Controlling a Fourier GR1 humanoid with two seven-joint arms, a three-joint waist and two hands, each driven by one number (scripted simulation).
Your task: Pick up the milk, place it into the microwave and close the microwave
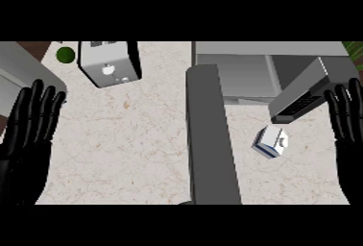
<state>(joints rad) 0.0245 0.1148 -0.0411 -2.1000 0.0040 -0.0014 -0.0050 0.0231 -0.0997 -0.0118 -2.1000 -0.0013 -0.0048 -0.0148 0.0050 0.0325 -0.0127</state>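
A small white and blue milk carton (271, 142) stands on the speckled counter, right of centre. Behind it the grey microwave (241, 72) is open, its door (211, 139) swung out toward me as a long dark slab left of the carton. My right hand (347, 120) rests open at the right edge, fingers up, apart from the carton. At the left edge my left hand (28, 129) rests open too, fingers up, holding nothing.
A silver toaster (108, 62) stands at the back left with a green round object (65, 54) beside it. A grey angled panel with dark buttons (305, 93) juts out right of the microwave, just behind the carton.
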